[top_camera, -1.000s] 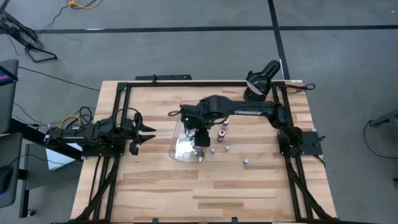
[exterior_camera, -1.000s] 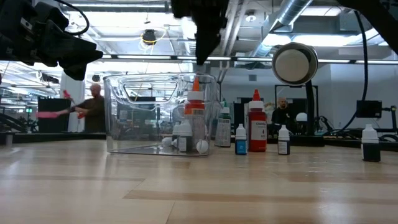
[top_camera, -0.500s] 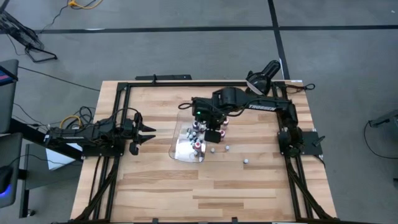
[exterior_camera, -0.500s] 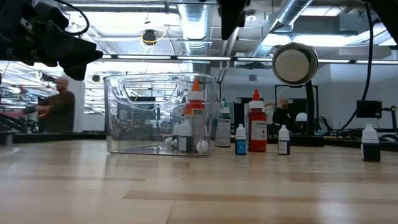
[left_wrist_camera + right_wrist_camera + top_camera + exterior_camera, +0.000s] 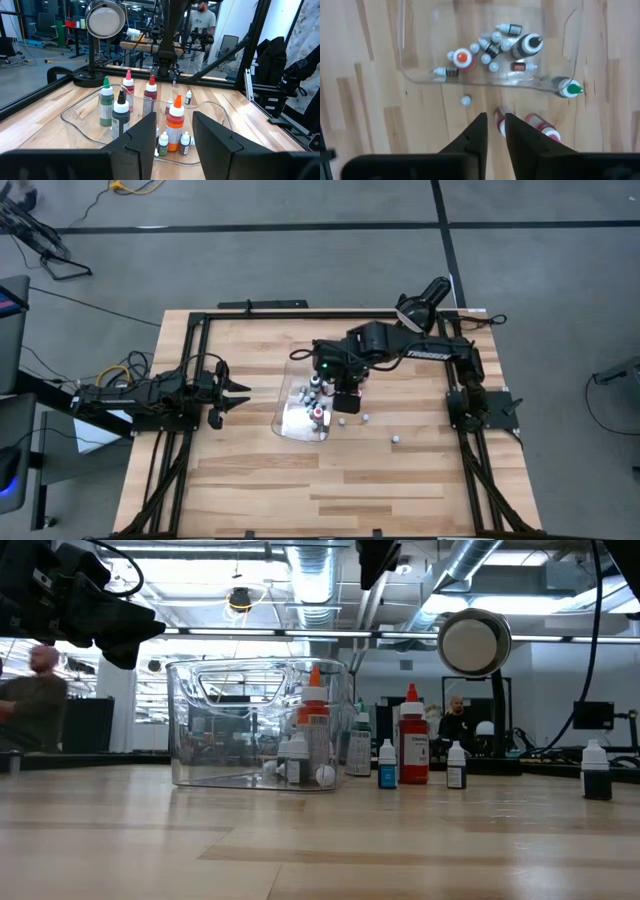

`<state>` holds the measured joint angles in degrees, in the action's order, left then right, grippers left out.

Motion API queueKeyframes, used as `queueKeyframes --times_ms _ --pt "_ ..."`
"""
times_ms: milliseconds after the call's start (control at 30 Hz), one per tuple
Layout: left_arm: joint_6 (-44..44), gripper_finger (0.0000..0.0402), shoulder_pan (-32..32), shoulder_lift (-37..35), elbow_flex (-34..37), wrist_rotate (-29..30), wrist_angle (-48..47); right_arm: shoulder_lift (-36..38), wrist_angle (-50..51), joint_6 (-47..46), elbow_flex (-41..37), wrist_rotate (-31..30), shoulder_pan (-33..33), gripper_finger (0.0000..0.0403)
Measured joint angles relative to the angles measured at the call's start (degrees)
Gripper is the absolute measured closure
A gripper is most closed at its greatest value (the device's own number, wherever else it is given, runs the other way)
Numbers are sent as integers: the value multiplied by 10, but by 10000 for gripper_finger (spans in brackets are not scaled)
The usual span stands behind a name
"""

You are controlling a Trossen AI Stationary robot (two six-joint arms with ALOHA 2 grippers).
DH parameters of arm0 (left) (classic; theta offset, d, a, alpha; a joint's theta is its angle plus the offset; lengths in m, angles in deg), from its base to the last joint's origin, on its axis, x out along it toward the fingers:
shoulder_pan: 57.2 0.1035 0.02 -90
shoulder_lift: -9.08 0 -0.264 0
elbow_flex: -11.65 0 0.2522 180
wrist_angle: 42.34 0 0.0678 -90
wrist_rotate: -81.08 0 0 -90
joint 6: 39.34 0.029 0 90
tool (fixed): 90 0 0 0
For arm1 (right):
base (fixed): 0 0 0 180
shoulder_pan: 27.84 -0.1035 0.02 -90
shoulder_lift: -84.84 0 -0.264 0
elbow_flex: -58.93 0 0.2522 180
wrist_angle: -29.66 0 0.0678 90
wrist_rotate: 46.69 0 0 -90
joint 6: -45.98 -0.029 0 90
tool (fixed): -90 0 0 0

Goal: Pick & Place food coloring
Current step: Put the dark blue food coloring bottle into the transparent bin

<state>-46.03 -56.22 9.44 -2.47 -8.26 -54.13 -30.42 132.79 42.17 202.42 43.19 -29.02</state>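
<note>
Because our right pincer hangs clenched and empty above the red-capped food coloring bottles beside the clear plastic tray, we could tip them over coming down.

text: right arm | white lettering, TROSSEN

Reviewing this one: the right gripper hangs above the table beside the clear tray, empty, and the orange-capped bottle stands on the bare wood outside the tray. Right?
Not quite. The orange-capped bottle stands inside the clear tray, not on the bare wood; the right wrist view shows it within the tray's wall. The rest holds: the right gripper hangs above the table beside the tray, empty.
</note>
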Motion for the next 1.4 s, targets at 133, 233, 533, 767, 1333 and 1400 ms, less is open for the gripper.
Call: queueKeyframes --times_ms 133,233,533,767,1333,1400 --pt "0 284 0 0 0 0 0 0 6 11 -11 -8 -8 321" --pt "0 284 0 0 0 0 0 17 5 -15 -51 -25 -13 302" --pt "0 284 0 0 0 0 0 171 -116 -192 -332 -75 -15 249" --pt "0 284 0 0 0 0 0 296 -221 -352 -537 -73 -13 219" --pt "0 284 0 0 0 0 0 434 -336 -459 -734 -74 17 173" --pt "0 284 0 0 0 0 0 435 -364 -458 -746 -74 17 173"
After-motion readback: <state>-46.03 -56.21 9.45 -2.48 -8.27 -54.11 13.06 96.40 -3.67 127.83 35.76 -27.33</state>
